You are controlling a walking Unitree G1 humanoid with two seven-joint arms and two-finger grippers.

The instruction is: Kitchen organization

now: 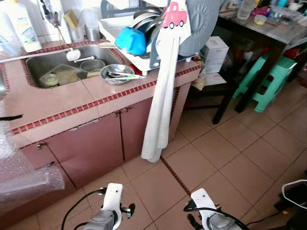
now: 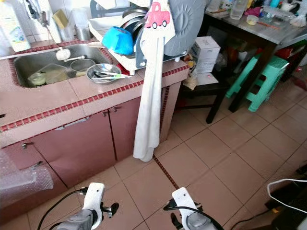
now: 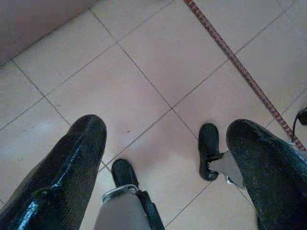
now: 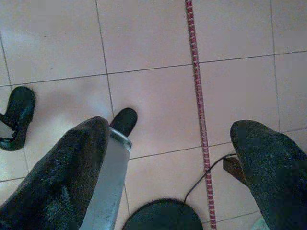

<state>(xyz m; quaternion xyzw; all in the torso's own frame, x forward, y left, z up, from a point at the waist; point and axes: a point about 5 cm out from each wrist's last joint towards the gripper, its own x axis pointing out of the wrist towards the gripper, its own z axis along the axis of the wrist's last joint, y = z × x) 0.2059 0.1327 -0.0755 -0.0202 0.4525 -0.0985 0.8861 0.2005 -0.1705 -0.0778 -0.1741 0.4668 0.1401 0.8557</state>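
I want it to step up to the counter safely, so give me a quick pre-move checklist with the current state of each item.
1. Left claw free: ok, open over bare floor tile, holding nothing.
2. Right claw free: ok, open, holding nothing.
3. Floor toward the counter: ok, bare tiles ahead.
4. White cloth hanging from the rack down the cabinet front: not ok, it could snag an arm.
5. Steel bowl by the sink: ok, sitting flat on the counter.
6. Cable on the floor at the robot's right: not ok, trip risk if it sidesteps.
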